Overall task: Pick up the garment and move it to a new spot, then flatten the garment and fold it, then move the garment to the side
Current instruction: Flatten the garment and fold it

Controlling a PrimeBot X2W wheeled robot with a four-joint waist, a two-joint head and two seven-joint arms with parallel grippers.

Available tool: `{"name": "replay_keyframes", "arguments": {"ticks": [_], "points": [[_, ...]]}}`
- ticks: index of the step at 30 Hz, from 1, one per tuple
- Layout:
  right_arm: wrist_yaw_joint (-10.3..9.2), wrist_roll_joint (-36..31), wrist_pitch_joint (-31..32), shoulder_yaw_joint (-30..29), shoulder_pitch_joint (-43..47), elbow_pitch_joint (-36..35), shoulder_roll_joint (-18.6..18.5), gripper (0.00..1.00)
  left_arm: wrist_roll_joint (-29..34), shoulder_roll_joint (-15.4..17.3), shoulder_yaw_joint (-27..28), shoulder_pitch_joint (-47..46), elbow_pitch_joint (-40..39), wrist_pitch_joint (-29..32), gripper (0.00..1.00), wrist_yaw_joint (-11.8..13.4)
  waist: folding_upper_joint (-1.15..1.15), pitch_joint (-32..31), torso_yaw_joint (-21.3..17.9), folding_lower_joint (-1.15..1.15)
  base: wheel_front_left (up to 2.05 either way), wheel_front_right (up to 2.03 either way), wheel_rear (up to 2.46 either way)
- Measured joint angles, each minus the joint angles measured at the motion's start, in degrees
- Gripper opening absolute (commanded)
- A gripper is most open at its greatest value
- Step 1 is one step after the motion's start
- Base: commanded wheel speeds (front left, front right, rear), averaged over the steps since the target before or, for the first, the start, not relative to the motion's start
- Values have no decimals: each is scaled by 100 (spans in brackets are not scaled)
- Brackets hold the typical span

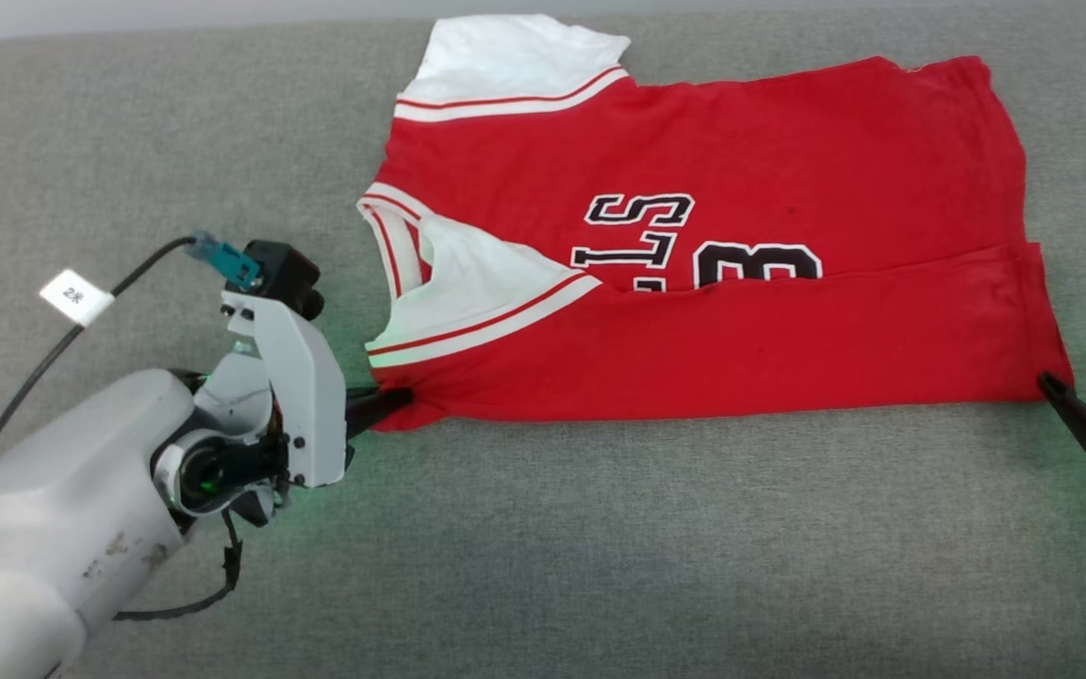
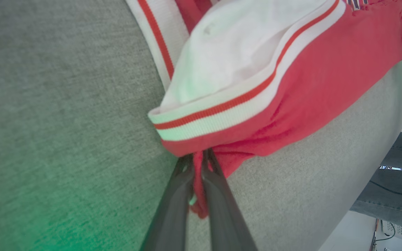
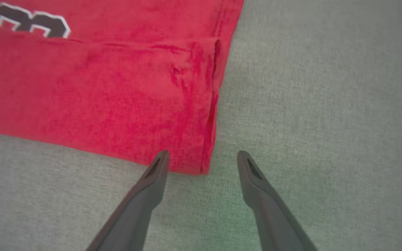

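Shirt [image 1: 741, 236] near corner is clamped by left gripper [image 2: 198, 157]; right gripper [image 3: 202, 157] is held apart at the hem corner, with bare grey surface [image 1: 647, 547] around.

Head view: I look down from above on the whole garment [image 1: 713, 255]. Left wrist view: very near, along my left gripper [image 2: 199, 155] at the sleeve-side corner. Right wrist view: near, along my right gripper [image 3: 203, 153] at the hem corner. The head view holds both corners.

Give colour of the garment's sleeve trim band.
Trim band: white with one thin red stripe; best in left wrist view.
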Motion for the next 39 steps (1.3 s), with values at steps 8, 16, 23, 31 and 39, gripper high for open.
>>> {"name": "replay_keyframes", "arguments": {"ticks": [8, 16, 23, 31, 39], "points": [[0, 265, 1370, 570, -677, 608, -152, 100, 132, -88, 3, -51, -90, -70, 0, -34, 0, 91, 161, 0, 0, 0, 0], [0, 559, 1311, 759, -828, 735, -267, 0, 224, -152, -16, -29, -126, -202, 0, -79, 0, 69, 251, 0, 0, 0, 0], [0, 677, 1050, 854, -692, 839, -347, 0, 257, 5, -56, 252, -396, -376, 0, -110, 0, -131, 229, 0, 0, 0, 0], [0, 928, 1044, 822, 83, 437, -656, 0, 307, 662, -112, 798, -1278, -546, 0, 21, 0, -425, 253, 0, 0, 0, 0], [0, 865, 1011, 402, 828, -154, -804, 73, 253, 928, -89, 1110, -2136, -730, 22, 388, 0, -472, 315, 0, 0, 0, 0]]}}
